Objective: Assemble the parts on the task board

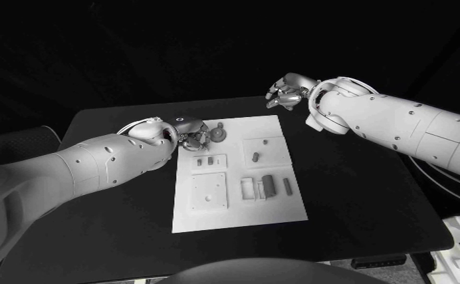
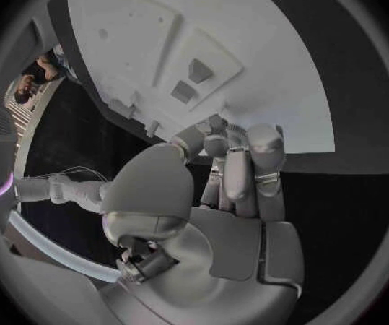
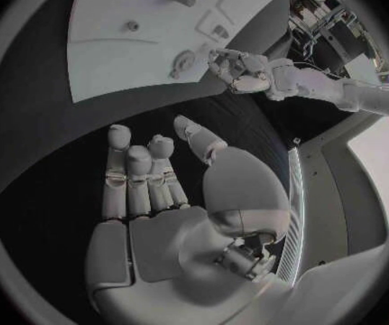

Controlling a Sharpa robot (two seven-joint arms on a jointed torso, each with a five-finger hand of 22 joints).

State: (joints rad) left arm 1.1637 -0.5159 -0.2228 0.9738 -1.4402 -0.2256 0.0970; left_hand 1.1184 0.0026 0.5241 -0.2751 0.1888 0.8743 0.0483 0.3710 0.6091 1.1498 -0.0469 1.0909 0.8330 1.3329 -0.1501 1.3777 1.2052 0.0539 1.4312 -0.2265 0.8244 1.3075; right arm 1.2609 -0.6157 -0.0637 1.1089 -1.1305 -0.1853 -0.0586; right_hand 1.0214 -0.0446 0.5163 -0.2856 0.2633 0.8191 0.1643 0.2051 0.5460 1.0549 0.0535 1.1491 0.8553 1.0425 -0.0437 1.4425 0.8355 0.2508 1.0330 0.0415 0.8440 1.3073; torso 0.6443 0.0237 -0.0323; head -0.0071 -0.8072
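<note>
Presently the left hand sits at the white board's far left corner, fingers curled; whether it holds anything, cannot tell. Right hand hovers beyond the board, empty, fingers apart. Small parts lie on the board.

Task board on black table

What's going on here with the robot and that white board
The robot is assembling small parts on the white task board. Its left hand works at the board's far left corner, fingers curled beside a round part; whether it grips anything is unclear. The right hand hovers off the board over the black table, open and holding nothing. Other parts sit in the board's recesses.
</note>
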